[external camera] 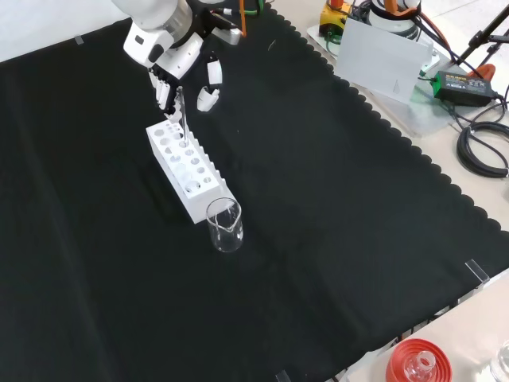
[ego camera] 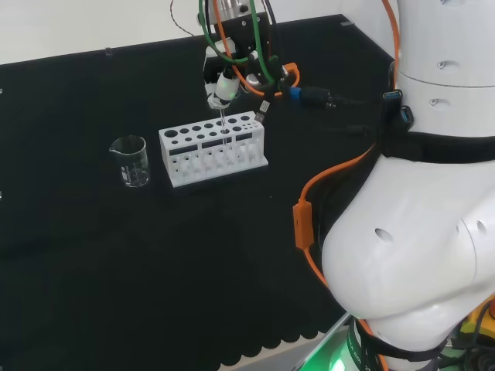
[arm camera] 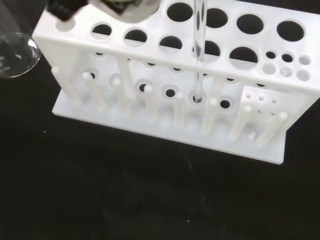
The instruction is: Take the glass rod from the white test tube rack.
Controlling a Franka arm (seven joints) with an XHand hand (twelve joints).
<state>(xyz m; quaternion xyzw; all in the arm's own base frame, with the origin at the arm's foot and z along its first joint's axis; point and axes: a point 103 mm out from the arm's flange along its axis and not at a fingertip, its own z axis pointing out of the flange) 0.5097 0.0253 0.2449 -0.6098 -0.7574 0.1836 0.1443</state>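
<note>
Black cloth covers the desk (ego camera: pixel 93 255). White test tube rack (ego camera: pixel 213 148) stands mid-desk, a clear beaker (ego camera: pixel 131 160) just left of it in the head view. Directly above the rack, the hand (external camera: pixel 176 73) has its fingers still apart around the top of the glass rod (arm camera: pixel 199 50). Rod stands upright, long axis vertical, lower end inside a rack hole.

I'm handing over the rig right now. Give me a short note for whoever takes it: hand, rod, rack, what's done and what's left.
Hand: above the rack's far end in the front view, fingers still apart around the rod's top.
Rod: upright, through a hole in the rack, lower tip still at the bottom tier.
Beaker: left of the rack in the head view, untouched.
Done: hand brought to the rod.
Left: close the fingers on the rod, then lift it straight up and clear of the rack.
</note>
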